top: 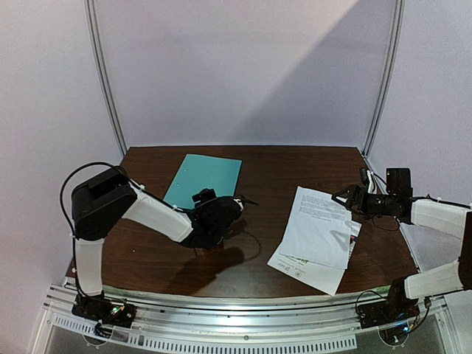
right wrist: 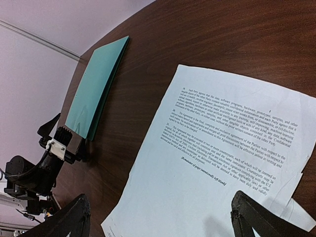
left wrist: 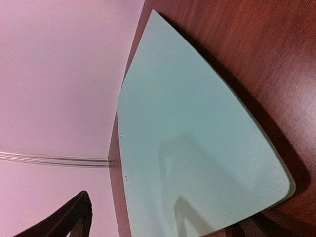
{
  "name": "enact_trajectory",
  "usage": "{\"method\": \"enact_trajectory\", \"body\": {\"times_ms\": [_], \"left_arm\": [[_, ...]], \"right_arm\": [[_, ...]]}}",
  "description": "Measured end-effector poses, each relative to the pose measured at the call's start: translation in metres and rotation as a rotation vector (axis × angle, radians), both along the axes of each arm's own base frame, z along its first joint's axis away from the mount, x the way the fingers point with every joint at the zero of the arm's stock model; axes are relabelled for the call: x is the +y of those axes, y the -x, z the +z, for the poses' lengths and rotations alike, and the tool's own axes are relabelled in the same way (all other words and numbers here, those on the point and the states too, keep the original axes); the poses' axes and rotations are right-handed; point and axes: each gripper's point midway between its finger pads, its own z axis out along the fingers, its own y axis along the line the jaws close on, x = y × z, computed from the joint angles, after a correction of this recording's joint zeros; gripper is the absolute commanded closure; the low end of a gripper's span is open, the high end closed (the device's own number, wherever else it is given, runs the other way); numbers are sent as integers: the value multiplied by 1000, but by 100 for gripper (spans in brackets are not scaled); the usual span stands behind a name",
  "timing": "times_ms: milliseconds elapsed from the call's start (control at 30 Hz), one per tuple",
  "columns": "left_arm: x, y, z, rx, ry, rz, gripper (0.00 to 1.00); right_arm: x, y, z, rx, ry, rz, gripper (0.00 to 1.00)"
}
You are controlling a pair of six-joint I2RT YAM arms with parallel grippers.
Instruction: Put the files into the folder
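The left hand (top: 220,202) is hovering low with its fingers spread wide, gripping nothing. Its tips are sitting at the near right corner of the teal folder (top: 203,175), which is lying flat at the far left of the tabletop (top: 147,254). The right hand (top: 345,200) is hanging released above the far right edge of the printed text sheet (top: 318,225). That sheet is overlapping a second sheet (top: 306,271), well apart from the folder.
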Motion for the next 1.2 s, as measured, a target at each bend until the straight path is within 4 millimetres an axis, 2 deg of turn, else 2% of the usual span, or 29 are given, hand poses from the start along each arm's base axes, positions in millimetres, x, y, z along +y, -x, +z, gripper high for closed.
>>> {"method": "enact_trajectory", "body": {"times_ms": [167, 267, 400, 533, 633, 900, 1067, 1200], "left_arm": [[2, -5, -2, -12, -13, 6, 19], [2, -8, -3, -22, -21, 6, 31], [1, -11, -2, -33, -24, 5, 53], [-1, -13, 3, -51, -18, 3, 83], [-2, -15, 6, -61, -17, 2, 100], [-6, -16, 16, -76, 18, 28, 100], [-14, -16, 40, -96, 114, 72, 100], [-20, -5, 62, -115, 214, 94, 100]], "right_arm": [[0, 0, -2, 5, 0, 0, 1], [0, 0, -2, 5, 0, 1, 1], [0, 1, -2, 7, -1, 1, 1], [0, 1, -3, 8, -2, 3, 1], [1, 1, -3, 8, -3, 4, 1], [1, 1, -3, 10, -4, 5, 1], [1, 1, -5, 18, -6, 4, 1], [1, 1, -5, 23, -11, -1, 1]]}}
